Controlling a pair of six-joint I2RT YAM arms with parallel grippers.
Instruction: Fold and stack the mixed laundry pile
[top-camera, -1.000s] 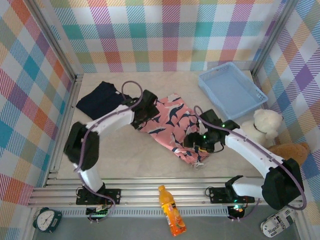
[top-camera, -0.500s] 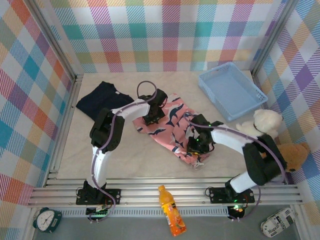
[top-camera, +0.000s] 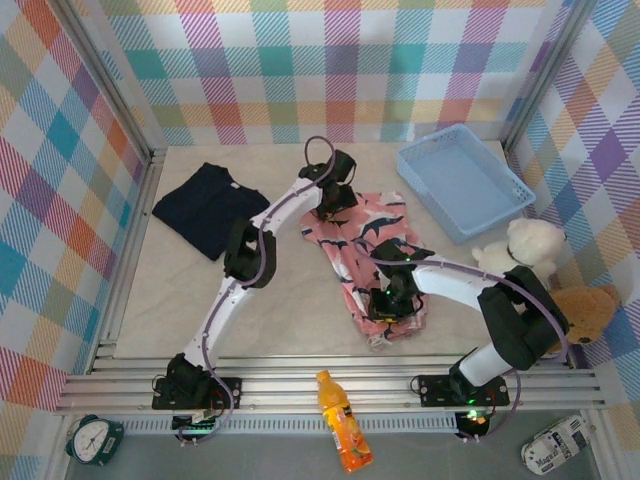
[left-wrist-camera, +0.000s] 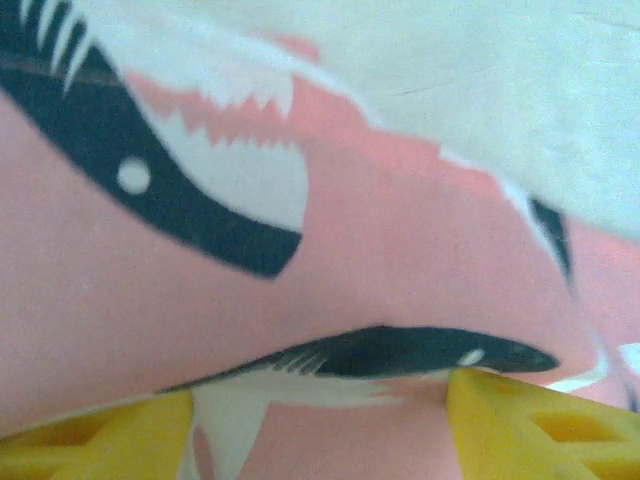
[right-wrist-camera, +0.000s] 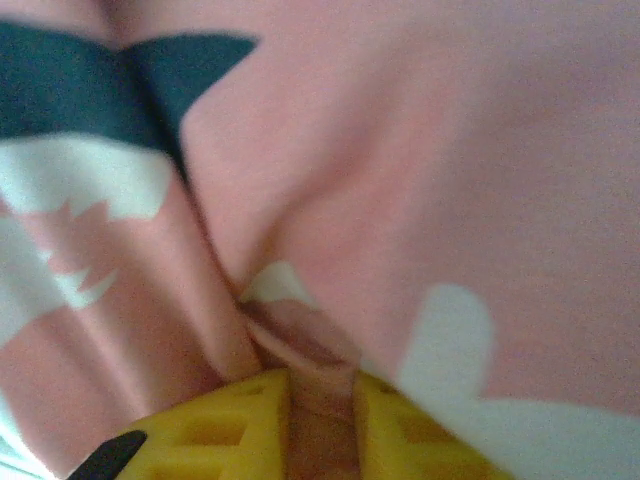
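Right pincer (right-wrist-camera: 320, 425) is partly open over a raised pleat of the pink garment (top-camera: 372, 248). Its yellow fingers (right-wrist-camera: 215, 435) are drawn in to a narrow slot with the cloth bunched between them, and in the top view it sits at the end of the garment farthest from the basket (top-camera: 462, 178). Left pincer (left-wrist-camera: 320, 440) stands wide, its two yellow tips well apart, with pink cloth lying smooth across the gap and nothing gathered in it. It is at the garment's other end, near the basket, on its left-arm side. The pink garment lies rumpled on the worktop (top-camera: 285, 300), beside the basket on that side and trailing away from it toward the arm bases. The navy T-shirt lies in a flat bundle well apart from the basket, beyond the pink garment, and neither pincer touches it. I judge the pink cloth to be light, thin and quite limp. It will sag and crease from any single hold, drag a little on the worktop, and slide out of a shallow bite. A hem or corner should give a firmer hold than a mid-panel pleat, with the two pincers at opposite ends of one edge so the cloth hangs flat. The T-shirt looks heavier and is probably best taken at the hem.
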